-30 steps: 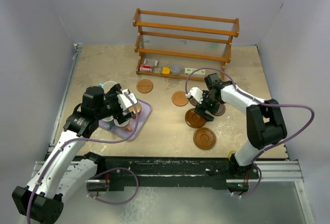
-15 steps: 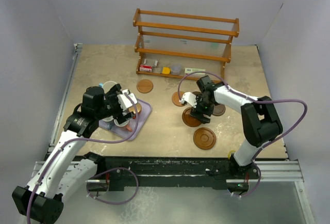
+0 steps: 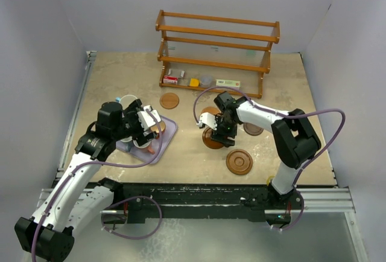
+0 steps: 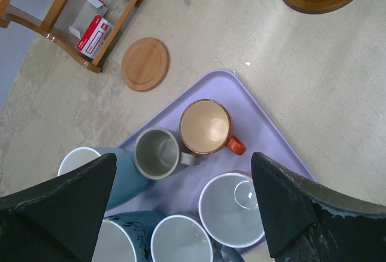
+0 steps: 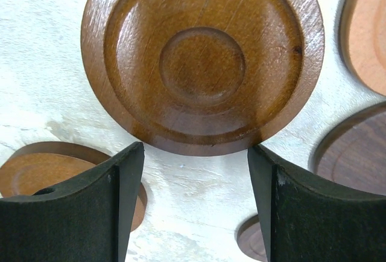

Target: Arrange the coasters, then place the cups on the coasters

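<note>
In the right wrist view a large grooved mid-brown coaster (image 5: pixel 202 63) lies flat, its near rim just ahead of my right gripper (image 5: pixel 194 153), which is open with bare table between its fingers. From above, that coaster (image 3: pixel 211 140) is partly under the right gripper (image 3: pixel 219 134). A second grooved coaster (image 3: pixel 239 161), a dark one (image 3: pixel 254 130) and two light ones (image 3: pixel 170 100) (image 3: pixel 208 111) lie nearby. My left gripper (image 4: pixel 184 159) hangs open above the cups on the lavender tray (image 4: pixel 265 129): a copper-orange cup (image 4: pixel 206 127), a grey-green cup (image 4: pixel 158 152) and pale blue cups (image 4: pixel 232 209).
A wooden rack (image 3: pixel 217 51) stands at the back, small boxes and packets (image 3: pixel 171 79) on its bottom shelf. The tray (image 3: pixel 167 139) sits at the left. Grey walls close in the table on three sides.
My right arm has swung left, and the grooved coaster beneath it has shifted left with it. Its jaws have narrowed a little. The left arm has stayed still.
</note>
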